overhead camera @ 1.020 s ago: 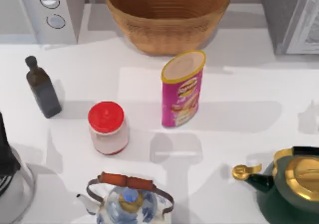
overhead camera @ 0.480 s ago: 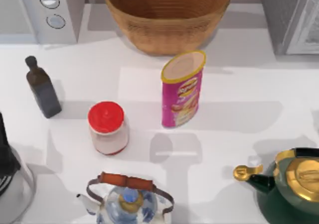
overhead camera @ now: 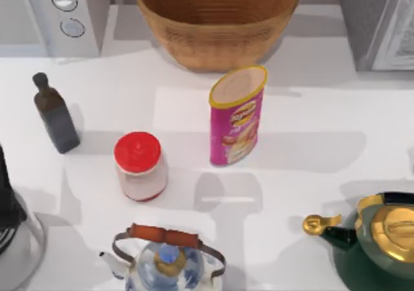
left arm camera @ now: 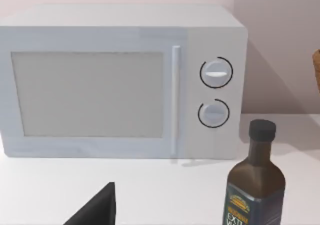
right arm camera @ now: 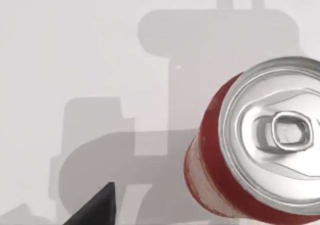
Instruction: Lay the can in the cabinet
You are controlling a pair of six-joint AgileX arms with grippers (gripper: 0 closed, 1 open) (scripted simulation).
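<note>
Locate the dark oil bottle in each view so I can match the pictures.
Top view: the dark bottle stands at the table's left, in front of the microwave.
Left wrist view: the dark bottle stands close by, near the microwave's knob end.
Right wrist view: looks at a red drinks can.
Shared landmark: the microwave.

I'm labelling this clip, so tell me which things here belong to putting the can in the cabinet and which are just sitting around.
For the job:
- red soda can
- cabinet, far right corner

Just lying about:
- wicker basket
- microwave
- dark oil bottle
- red-lidded jar
- blue-and-white teapot
- green kettle
- chips can, upright mid-table
</note>
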